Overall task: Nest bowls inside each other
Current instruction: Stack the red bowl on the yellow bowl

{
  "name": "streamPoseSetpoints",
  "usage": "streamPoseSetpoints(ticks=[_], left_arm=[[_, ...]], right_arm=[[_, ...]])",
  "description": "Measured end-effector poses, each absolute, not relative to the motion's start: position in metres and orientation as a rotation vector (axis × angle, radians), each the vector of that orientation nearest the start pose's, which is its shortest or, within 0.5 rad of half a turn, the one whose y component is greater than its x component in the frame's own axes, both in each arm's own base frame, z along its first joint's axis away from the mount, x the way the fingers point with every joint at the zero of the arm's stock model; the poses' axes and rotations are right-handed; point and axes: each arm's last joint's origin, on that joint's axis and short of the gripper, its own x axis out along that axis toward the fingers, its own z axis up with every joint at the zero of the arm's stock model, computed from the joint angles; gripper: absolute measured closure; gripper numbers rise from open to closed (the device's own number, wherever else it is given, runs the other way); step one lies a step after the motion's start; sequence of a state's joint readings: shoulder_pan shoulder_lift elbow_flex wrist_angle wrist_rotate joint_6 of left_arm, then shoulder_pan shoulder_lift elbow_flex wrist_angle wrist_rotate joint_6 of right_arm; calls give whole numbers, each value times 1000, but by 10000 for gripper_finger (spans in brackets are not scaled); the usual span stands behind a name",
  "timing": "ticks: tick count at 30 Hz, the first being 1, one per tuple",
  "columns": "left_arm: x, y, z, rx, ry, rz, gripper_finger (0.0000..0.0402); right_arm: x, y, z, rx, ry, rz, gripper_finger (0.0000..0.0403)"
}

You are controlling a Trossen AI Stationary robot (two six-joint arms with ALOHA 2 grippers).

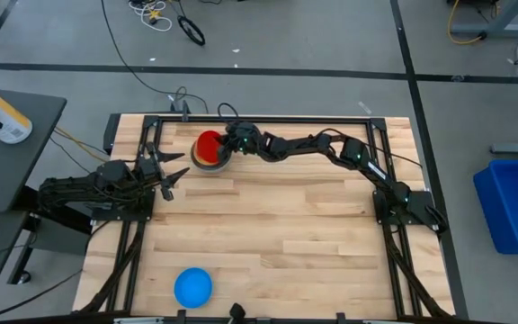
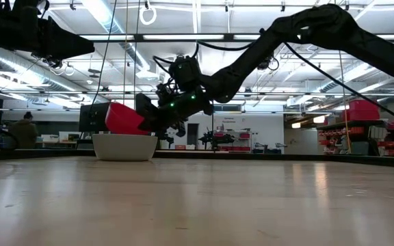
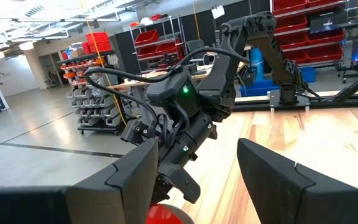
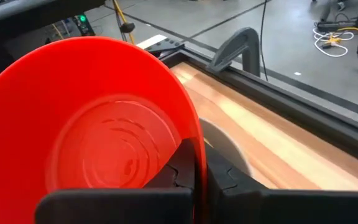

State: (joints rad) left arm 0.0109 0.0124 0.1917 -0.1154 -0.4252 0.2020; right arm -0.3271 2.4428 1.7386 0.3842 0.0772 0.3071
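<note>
A red bowl (image 1: 208, 145) hangs tilted just above a grey bowl (image 2: 124, 147) at the table's far edge, its rim pinched by the closed right gripper (image 1: 231, 144). The left gripper (image 1: 171, 175) hovers nearby, fingers spread and empty. A light blue bowl (image 1: 192, 287) sits alone at the near edge.

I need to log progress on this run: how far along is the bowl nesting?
Underway. Done: cannot tell whether the grey bowl near the table's far edge already holds others. In hand: the right gripper is shut on the red bowl's rim, tilted over the grey one. Left: the light blue bowl sits alone near the front edge. The left gripper waits open nearby.
</note>
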Motion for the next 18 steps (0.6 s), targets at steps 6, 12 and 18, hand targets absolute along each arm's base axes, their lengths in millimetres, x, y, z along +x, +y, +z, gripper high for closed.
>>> streamPoseSetpoints(ticks=[6, 12, 18], left_arm=[[80, 13, 215, 186, -17, 440, 174], [80, 13, 215, 186, -17, 441, 174], [80, 13, 215, 186, -16, 440, 174]], right_arm=[[510, -176, 130, 340, 260, -447, 398], [510, -176, 129, 342, 271, -446, 392], [510, -175, 129, 345, 267, -422, 349]])
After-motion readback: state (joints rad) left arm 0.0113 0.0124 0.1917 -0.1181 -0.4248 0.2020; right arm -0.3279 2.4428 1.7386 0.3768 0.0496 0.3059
